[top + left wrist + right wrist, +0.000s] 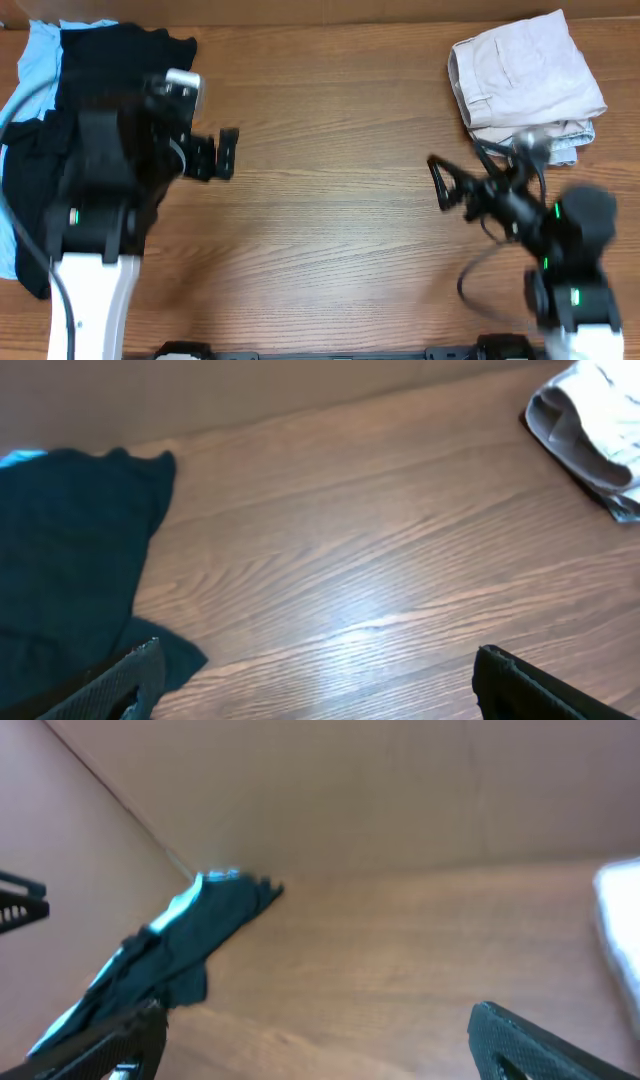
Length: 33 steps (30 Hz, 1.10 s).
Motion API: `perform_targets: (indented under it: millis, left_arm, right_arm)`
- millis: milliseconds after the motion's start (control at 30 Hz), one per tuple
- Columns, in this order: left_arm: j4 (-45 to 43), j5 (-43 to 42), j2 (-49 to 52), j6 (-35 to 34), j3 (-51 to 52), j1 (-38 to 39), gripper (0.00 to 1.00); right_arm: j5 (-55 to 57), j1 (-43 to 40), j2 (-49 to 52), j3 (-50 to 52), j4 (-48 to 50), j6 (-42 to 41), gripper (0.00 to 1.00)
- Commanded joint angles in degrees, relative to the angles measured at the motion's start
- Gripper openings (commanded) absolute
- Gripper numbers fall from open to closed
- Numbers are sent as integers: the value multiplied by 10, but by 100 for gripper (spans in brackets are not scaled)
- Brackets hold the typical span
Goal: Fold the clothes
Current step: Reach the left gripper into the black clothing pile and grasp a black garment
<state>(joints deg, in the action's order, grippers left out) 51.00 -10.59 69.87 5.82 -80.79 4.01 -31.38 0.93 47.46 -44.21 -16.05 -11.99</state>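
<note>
A dark navy garment [100, 80] lies crumpled at the far left of the table, partly under my left arm, with a light blue garment [35, 60] beneath it. It also shows in the left wrist view [70, 550] and the right wrist view [190, 940]. A folded beige garment [525, 75] sits at the back right, on a folded grey piece. My left gripper [215, 155] is open and empty over bare wood just right of the dark garment. My right gripper [440, 185] is open and empty, left of and below the folded pile.
The wooden table [330, 200] lies between the two grippers. A brown cardboard wall [350, 790] runs along the back edge. The folded pile's edge shows at the top right of the left wrist view [590, 430].
</note>
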Motion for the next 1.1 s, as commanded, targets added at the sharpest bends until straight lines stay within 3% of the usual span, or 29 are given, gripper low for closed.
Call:
perform_targets:
  millis: [0, 100, 300, 367, 467, 600, 833, 1067]
  left_arm:
    - [7, -56, 63, 2, -37, -3, 100]
    - [1, -75, 100, 2, -38, -3, 100]
    - [7, 53, 187, -65, -38, -21, 100]
    - [9, 79, 222, -88, -38, -42, 100]
    - [11, 98, 273, -101, -38, -78, 100]
    - [13, 99, 341, -101, -38, -117, 95]
    - [-9, 95, 434, -80, -38, -136, 93]
    - [-40, 134, 471, -64, -38, -134, 89]
  right_arm:
    - [-82, 2, 118, -64, -5, 0, 100]
    - [-177, 2, 214, -81, 47, -1, 100]
    - [-256, 3, 385, -80, 162, -57, 100]
    - [-276, 5, 424, -80, 187, -63, 94]
    - [-299, 16, 473, -80, 214, -63, 93]
    - [-281, 45, 509, -80, 232, -63, 100]
    - [-165, 107, 516, -79, 228, -63, 100]
    - [-38, 146, 516, -79, 208, -93, 89]
